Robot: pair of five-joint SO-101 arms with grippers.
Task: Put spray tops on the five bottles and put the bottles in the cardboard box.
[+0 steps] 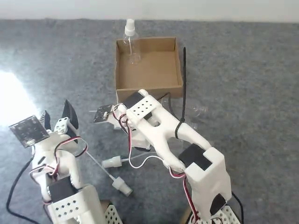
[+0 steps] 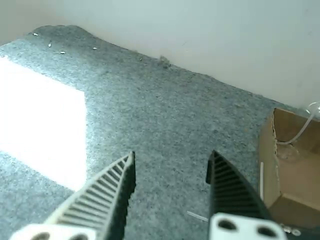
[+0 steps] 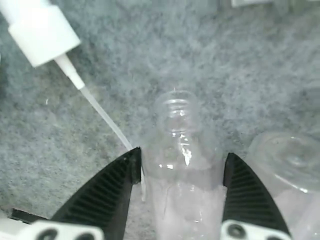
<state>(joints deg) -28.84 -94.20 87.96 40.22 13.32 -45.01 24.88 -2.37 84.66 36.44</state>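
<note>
My right gripper (image 3: 180,157) is low over the carpet in front of the cardboard box (image 1: 147,87), shut on a clear, uncapped bottle (image 3: 182,150) whose open neck points away from the wrist. A white spray top (image 3: 42,32) with a dip tube lies just beside that bottle. A second clear bottle (image 3: 290,165) lies close on the other side. In the high view the right gripper (image 1: 110,116) is under the white arm. One bottle with a spray top (image 1: 131,44) stands in the box's far left corner. My left gripper (image 1: 58,112) is open and holds nothing, raised at the left and apart from everything.
Two loose spray tops (image 1: 112,162) (image 1: 122,185) lie on the grey carpet between the arms. A clear bottle (image 1: 198,109) lies right of the box's front. A bright sunlit patch (image 2: 40,130) is at the far left. The box (image 2: 290,165) is seen from the left wrist.
</note>
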